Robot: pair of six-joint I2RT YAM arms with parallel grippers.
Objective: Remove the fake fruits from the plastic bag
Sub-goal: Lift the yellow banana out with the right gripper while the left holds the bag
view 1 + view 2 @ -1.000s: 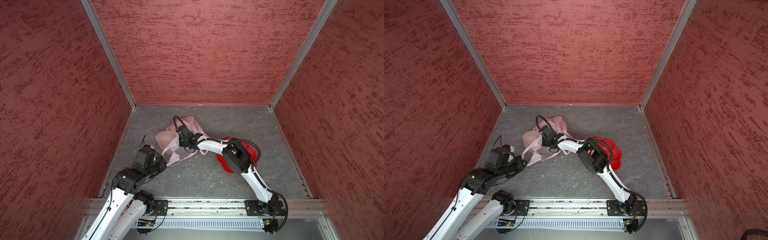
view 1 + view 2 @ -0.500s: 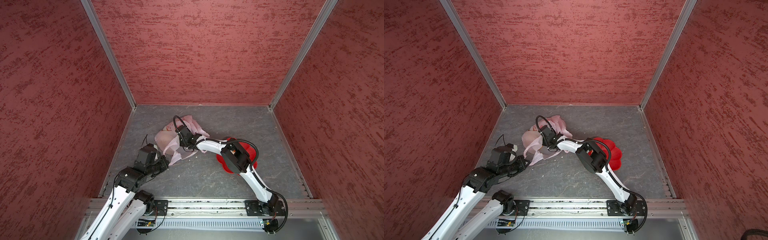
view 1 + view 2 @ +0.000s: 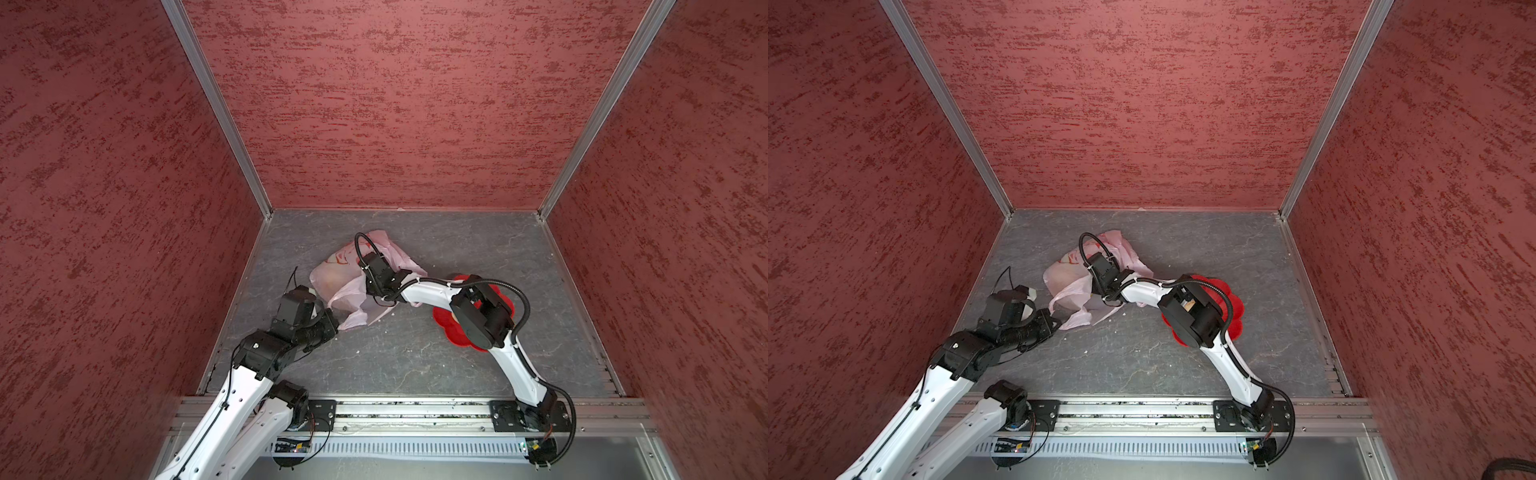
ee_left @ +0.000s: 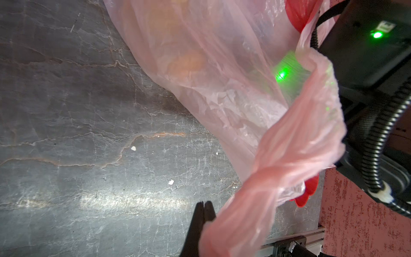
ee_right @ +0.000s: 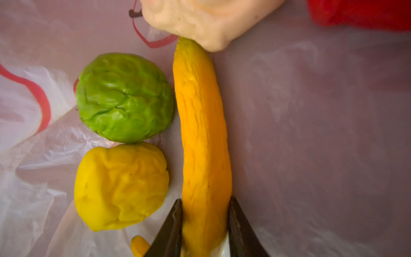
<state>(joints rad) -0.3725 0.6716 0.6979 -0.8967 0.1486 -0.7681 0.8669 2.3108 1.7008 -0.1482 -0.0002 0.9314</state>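
The pale pink plastic bag (image 3: 332, 276) (image 3: 1065, 272) lies crumpled on the grey floor in both top views. My left gripper (image 3: 335, 322) (image 4: 204, 203) is shut on one of its loop handles (image 4: 287, 160), which is pulled taut. My right gripper (image 5: 205, 200) reaches inside the bag and is shut on the yellow banana (image 5: 200, 122). Beside the banana lie a green ball (image 5: 124, 98) and a yellow round fruit (image 5: 121, 185). A pale beige lumpy fruit (image 5: 206, 20) touches the banana's far end. From above, the fruits are only dim shapes through the plastic.
A red flower-shaped dish (image 3: 451, 330) (image 3: 1235, 307) sits on the floor right of the bag, partly under my right arm's elbow. Red textured walls enclose three sides. The arms' metal base rail (image 3: 407, 411) runs along the near edge.
My left gripper has edged slightly toward the bag with the handle in it. My right arm stays reaching into the bag, barely shifted.
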